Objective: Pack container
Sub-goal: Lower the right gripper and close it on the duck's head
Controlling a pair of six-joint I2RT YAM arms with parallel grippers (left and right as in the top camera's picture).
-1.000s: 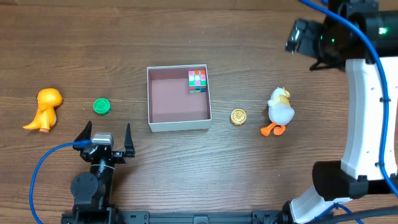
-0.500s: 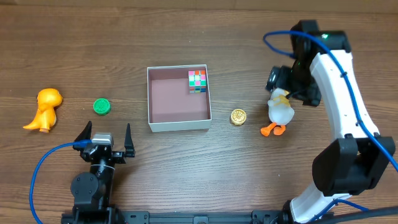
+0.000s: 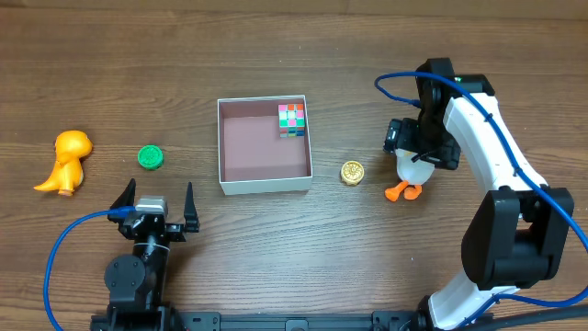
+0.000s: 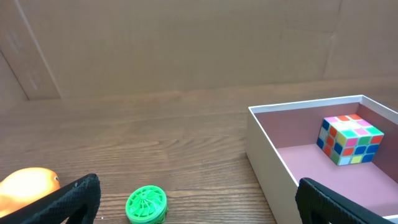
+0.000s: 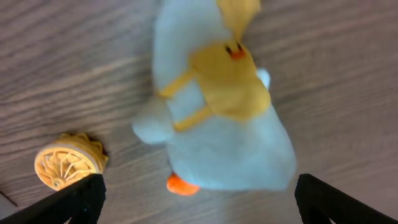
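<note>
The container (image 3: 223, 147) is a square white-walled box with a pinkish-brown floor at mid-table; a multicoloured cube (image 3: 291, 119) sits in its far right corner. A white duck toy (image 3: 411, 171) with orange feet lies to the right of it. My right gripper (image 3: 419, 145) is open and hangs over the duck's head. In the right wrist view the duck (image 5: 217, 118) lies between the spread black fingertips (image 5: 78, 198) of that gripper (image 5: 199, 202). My left gripper (image 3: 154, 202) is open and empty, near the front left. The container (image 4: 267, 155) and the cube (image 4: 349, 138) also show in the left wrist view.
A gold ribbed disc (image 3: 352, 172) lies between the container and the duck, and shows in the right wrist view (image 5: 65, 165). A green ribbed disc (image 3: 151, 157) and an orange dinosaur toy (image 3: 62, 161) lie at the left. The green disc (image 4: 146, 205) lies just ahead of my left gripper (image 4: 199, 208).
My right arm has swung in from the far right corner and come down over the duck. The left arm and all the toys have stayed still.
</note>
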